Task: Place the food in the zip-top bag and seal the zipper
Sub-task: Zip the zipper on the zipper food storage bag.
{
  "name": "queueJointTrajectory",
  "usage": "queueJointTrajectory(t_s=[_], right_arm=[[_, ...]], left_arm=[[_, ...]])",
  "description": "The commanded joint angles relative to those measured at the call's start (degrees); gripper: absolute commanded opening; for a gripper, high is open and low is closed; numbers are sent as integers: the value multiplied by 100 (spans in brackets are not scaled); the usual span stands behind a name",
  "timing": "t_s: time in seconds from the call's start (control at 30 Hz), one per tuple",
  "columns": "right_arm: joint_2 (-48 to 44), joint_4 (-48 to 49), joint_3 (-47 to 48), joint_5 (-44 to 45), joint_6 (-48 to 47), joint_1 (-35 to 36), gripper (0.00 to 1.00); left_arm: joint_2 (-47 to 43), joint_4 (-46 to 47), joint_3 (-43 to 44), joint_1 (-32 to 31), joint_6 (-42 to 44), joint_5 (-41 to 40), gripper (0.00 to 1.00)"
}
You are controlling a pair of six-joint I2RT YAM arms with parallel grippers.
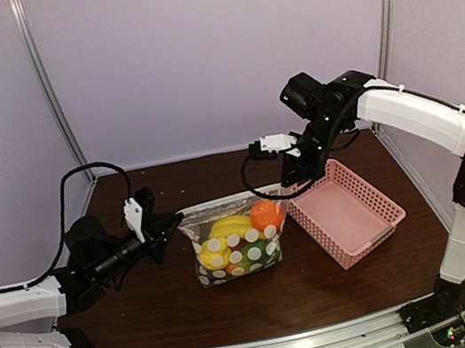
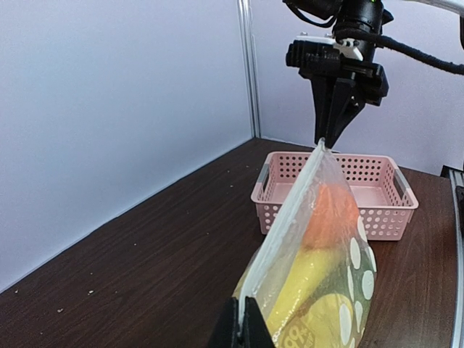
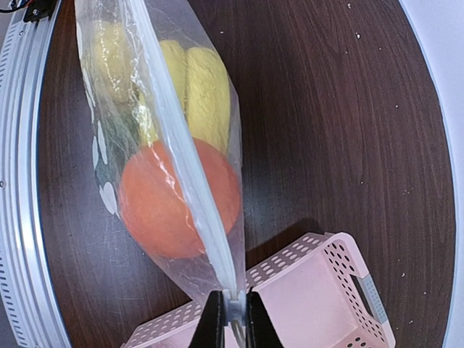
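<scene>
The zip-top bag (image 1: 235,247) stands in the middle of the table, held taut between both grippers. It holds the food: an orange ball (image 3: 177,199), yellow bananas (image 3: 203,94), a yellow lemon (image 1: 214,254) and green pieces. My left gripper (image 2: 243,330) is shut on the left end of the zipper (image 2: 290,210). My right gripper (image 3: 232,319) is shut on the small white slider tab (image 3: 233,308) at the zipper's right end, above the basket's left side. The zipper strip (image 3: 185,156) runs straight between them.
A pink lattice basket (image 1: 344,210) stands empty just right of the bag, under my right gripper. Grey walls close the back and sides. A metal rail (image 1: 290,344) runs along the near table edge.
</scene>
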Motion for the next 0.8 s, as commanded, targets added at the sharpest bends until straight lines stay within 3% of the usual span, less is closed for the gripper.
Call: queueJointTrajectory(t_s=[0.0, 0.4, 0.77], right_arm=[[-223, -479, -124, 504, -107, -236, 0], [-177, -436, -36, 375, -102, -296, 0], [1278, -501, 2618, 107, 49, -151, 0]], left_arm=[[2, 284, 119, 63, -20, -186, 0], [221, 418, 201, 63, -55, -236, 0], [1452, 23, 2018, 328, 462, -705, 0]])
